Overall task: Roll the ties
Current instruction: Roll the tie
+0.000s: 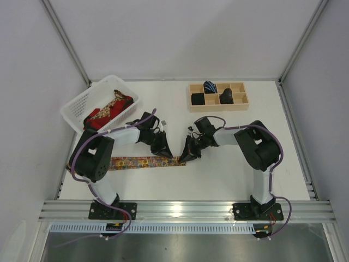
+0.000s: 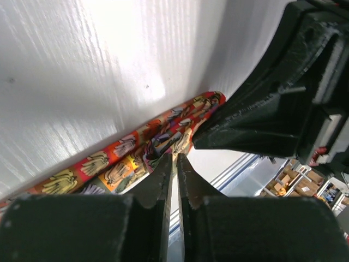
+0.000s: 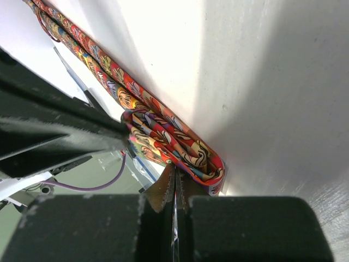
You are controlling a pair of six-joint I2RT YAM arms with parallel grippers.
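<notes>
A multicoloured patterned tie (image 1: pixel 136 162) lies flat along the table's near left. Its right end is folded over into a loose roll (image 3: pixel 174 142) between my two grippers. In the left wrist view the tie (image 2: pixel 109 164) runs diagonally, and my left gripper (image 2: pixel 174 158) has its jaws a slit apart, pinching the fold's edge. My left gripper (image 1: pixel 166 153) comes at the roll from the left. My right gripper (image 1: pixel 185 157) meets it from the right. The right gripper (image 3: pixel 174 168) is shut, its tips pressed against the roll's side.
A white basket (image 1: pixel 76 103) at the back left holds a red tie (image 1: pixel 101 117) and a gold patterned one (image 1: pixel 115 103). A wooden compartment box (image 1: pixel 218 107) at the back right holds a rolled blue-striped tie (image 1: pixel 210 87) and dark rolls (image 1: pixel 226 96).
</notes>
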